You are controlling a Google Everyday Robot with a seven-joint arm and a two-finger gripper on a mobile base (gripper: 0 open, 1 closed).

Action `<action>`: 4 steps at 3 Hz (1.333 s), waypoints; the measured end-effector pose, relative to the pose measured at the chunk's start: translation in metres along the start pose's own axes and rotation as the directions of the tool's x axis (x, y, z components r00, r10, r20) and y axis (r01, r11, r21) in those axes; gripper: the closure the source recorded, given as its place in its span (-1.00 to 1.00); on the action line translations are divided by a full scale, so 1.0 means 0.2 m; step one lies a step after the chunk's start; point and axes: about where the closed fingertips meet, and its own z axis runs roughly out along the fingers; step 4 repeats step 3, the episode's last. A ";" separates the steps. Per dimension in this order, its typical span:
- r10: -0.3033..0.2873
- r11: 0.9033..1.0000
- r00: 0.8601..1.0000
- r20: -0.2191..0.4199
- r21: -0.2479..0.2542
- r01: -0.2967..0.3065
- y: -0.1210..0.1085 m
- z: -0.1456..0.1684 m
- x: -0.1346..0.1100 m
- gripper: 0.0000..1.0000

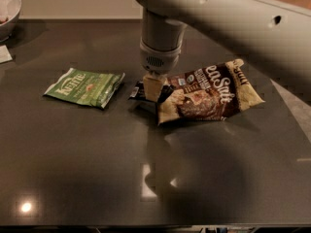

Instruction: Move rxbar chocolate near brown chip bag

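Note:
My gripper (pixel 152 87) hangs from the big white arm and points down at the table's middle. It is opening to let go of the rxbar chocolate (pixel 135 92), a small black wrapper that sticks out to the left of the cream fingers (pixel 151 85). The bar is low over the table, right at the left edge of the brown chip bag (pixel 209 95). That bag lies flat with white "Sea Salt" lettering. Most of the bar is hidden behind the fingers.
A green Kettle bag (pixel 85 87) lies to the left of the gripper. A white bowl (pixel 8 8) stands at the far left corner of the dark table (pixel 97 169), with a white slip (pixel 5 55) beside it. The arm spans the upper right.

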 end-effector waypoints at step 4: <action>-0.021 1.000 1.000 0.015 0.011 0.021 -0.04 -0.01 0.00 -1.00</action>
